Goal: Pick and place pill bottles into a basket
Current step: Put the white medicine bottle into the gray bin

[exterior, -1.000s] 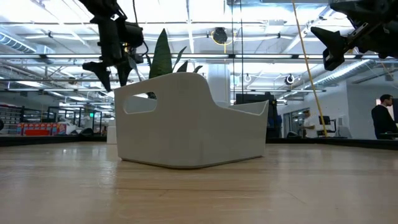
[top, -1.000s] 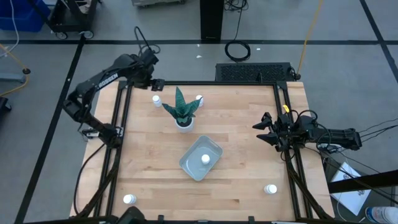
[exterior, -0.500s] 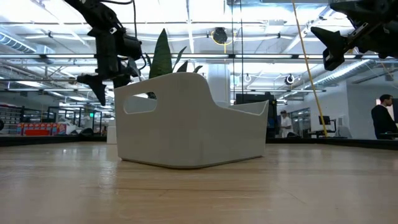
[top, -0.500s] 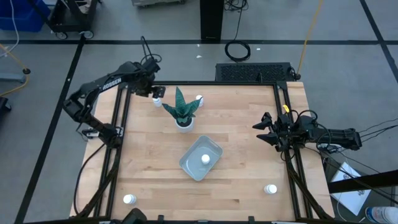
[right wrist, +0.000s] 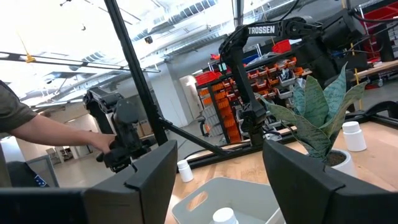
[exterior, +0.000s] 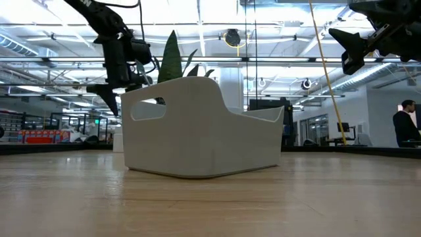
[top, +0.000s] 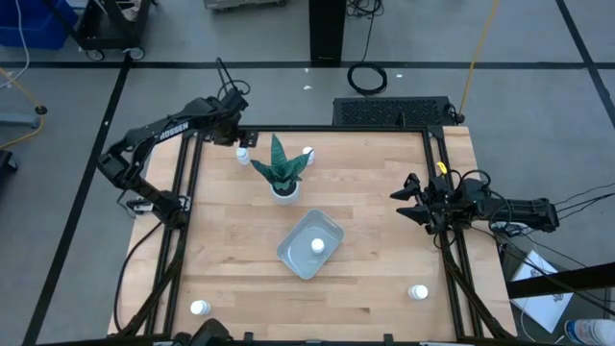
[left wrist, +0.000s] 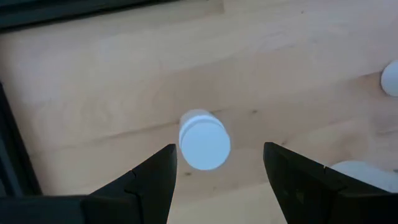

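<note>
A white pill bottle (top: pixel 242 155) stands upright on the table near the far left corner; it also shows from above in the left wrist view (left wrist: pixel 204 140). My left gripper (top: pixel 237 142) hangs open just above it, its fingers not yet around it (left wrist: pixel 219 150). The pale basket (top: pixel 310 243) lies mid-table with one bottle (top: pixel 317 246) in it. Other bottles stand by the plant (top: pixel 307 152), near right (top: pixel 417 291) and near left (top: pixel 200 308). My right gripper (top: pixel 408 203) waits open at the right edge.
A potted plant (top: pixel 282 173) in a white pot stands between the two far bottles, close to my left gripper. A dark frame rail (top: pixel 192 163) runs along the table's left edge. A person's arm (right wrist: pixel 37 130) shows beyond the table.
My left gripper has moved from the far edge a little toward the near edge and come down over the far-left bottle, staying open. The bottle has not moved.
</note>
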`<action>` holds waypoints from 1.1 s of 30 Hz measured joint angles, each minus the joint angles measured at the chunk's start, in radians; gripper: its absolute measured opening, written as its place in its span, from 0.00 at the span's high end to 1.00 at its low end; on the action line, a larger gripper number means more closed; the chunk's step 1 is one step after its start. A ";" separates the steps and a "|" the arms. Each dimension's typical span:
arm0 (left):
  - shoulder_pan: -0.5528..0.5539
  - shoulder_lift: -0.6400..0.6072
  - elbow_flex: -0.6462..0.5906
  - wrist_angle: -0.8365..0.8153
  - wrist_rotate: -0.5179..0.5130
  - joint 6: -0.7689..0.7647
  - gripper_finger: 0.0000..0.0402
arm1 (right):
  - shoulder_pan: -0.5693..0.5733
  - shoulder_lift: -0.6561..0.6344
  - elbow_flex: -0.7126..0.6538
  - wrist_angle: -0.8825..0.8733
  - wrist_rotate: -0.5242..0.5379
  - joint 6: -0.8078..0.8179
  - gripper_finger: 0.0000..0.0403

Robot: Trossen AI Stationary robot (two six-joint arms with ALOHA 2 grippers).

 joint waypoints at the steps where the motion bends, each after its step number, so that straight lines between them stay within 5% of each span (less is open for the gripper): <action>1: 0.000 0.000 0.000 0.001 0.000 0.000 0.39 | 0.000 0.000 0.000 0.000 0.000 0.000 0.42; 33: -0.011 0.156 0.000 -0.015 0.010 0.030 0.39 | 0.000 0.000 -0.001 0.000 0.000 0.000 0.43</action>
